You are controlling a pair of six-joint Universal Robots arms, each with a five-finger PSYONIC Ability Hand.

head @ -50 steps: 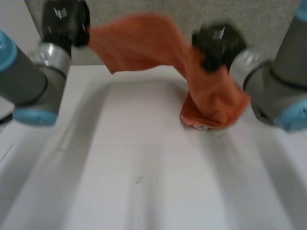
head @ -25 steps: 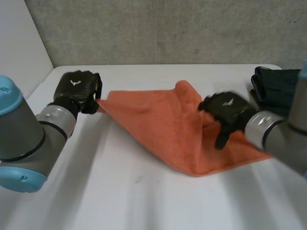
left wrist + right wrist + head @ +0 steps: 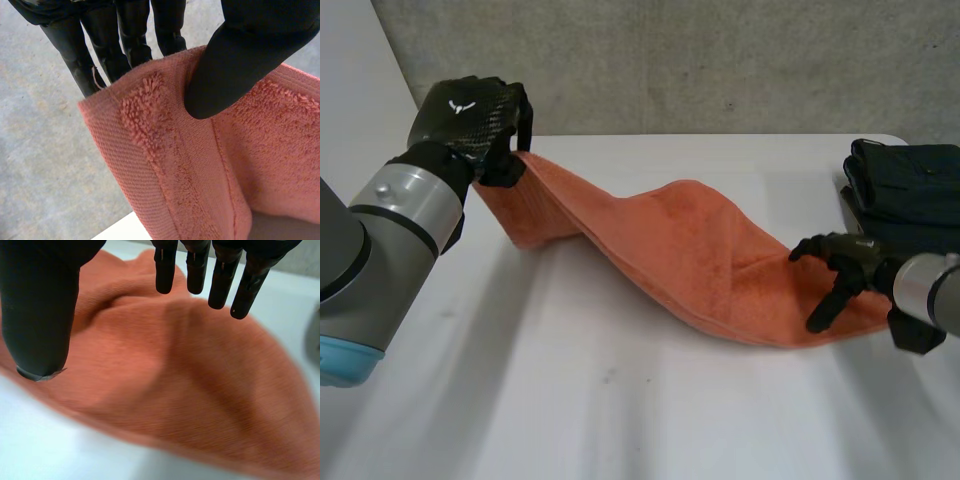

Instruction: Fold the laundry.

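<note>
The orange towel [image 3: 690, 250] stretches in a twisted band across the far half of the white tabletop [image 3: 620, 400], from near the far left corner toward the right edge. Its left end is lifted clear of the tabletop, while the middle and right end lie on the surface.

The left hand [image 3: 470, 115] is raised by the far left corner and pinches a corner of the towel. In the left wrist view the thumb of that hand [image 3: 250, 50] presses on the hemmed corner of the towel [image 3: 200, 165], with the fingers [image 3: 130, 40] behind the cloth.

The right hand [image 3: 840, 265] is at the towel's right end, near the right edge of the tabletop. Its fingers are loosely spread and hold nothing. In the right wrist view the hand [image 3: 40, 305] has its fingers straight and its thumb well apart, over the towel [image 3: 175, 375]; I cannot tell whether the fingertips touch the cloth.

A pile of dark folded clothes [image 3: 910, 190] sits at the far right corner, just beyond the towel's right end.
</note>
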